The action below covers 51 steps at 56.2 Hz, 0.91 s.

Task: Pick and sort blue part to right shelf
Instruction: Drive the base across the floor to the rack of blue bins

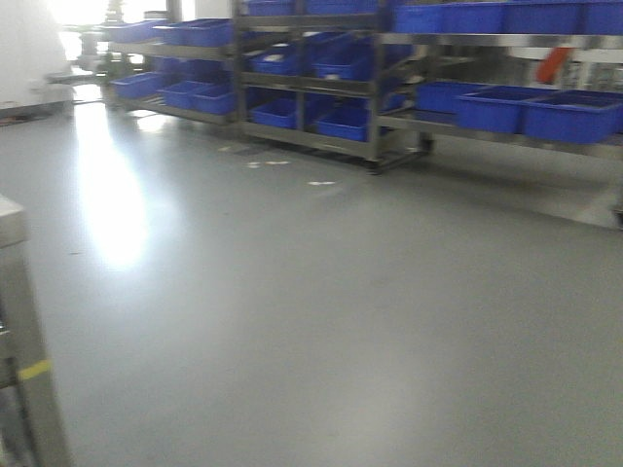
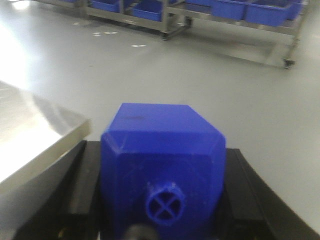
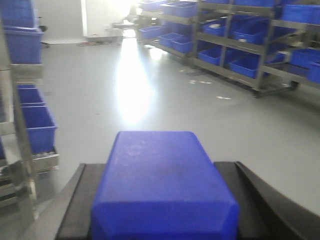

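**Site classification: industrial parts store**

We judge these premises to be a warehouse or factory storage hall. Long rows of steel racks [image 1: 307,138] stand along the far side, the right shelf [image 1: 458,40] among them. Every tier is loaded with uniform blue bins [image 1: 574,115], and one frame stands on a castor [image 2: 286,63]. The sealed grey floor [image 1: 321,321] is broad, open and glossy. We also note a steel-topped bench [image 2: 35,135] and a further binned rack [image 3: 22,150] close by.

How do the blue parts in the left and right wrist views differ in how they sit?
The left blue part points a round, cross-marked knob at the camera; the right blue part shows no knob. The left blue part shows sloped shoulders up front; the right blue part shows mostly one broad flat face. Both are deep blue, held between black fingers.
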Available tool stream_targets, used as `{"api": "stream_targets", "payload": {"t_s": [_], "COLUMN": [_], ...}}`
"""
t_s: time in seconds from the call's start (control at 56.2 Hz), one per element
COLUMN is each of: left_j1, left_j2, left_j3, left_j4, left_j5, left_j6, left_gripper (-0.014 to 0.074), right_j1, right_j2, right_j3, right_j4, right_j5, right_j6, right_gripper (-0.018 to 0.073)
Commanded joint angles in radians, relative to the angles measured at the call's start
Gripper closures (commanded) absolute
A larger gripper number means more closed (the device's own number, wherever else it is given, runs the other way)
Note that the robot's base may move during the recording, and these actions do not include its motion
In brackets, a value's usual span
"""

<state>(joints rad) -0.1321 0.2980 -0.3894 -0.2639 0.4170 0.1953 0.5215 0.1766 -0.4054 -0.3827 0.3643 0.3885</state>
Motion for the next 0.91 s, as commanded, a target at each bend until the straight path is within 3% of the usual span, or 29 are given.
{"api": "stream_targets", "payload": {"t_s": [0.0,0.889], "left_j1": [-0.004,-0.004], "left_j2": [0.008,0.008], "left_j3": [-0.031,-0.031], "left_j4": [-0.011,-0.011], "left_j5": [-0.087,-0.087], "left_j6": [0.001,0.001], "left_gripper": [0.0354,0.0354], "right_j1": [0.001,0.001], "right_j2": [0.012,0.012], "right_j3": [-0.03,-0.03], "right_j4": [-0.023,-0.023], "right_j5": [-0.093,-0.093], "right_j6": [-0.005,-0.005], "right_gripper": [0.0365,0.0365]}}
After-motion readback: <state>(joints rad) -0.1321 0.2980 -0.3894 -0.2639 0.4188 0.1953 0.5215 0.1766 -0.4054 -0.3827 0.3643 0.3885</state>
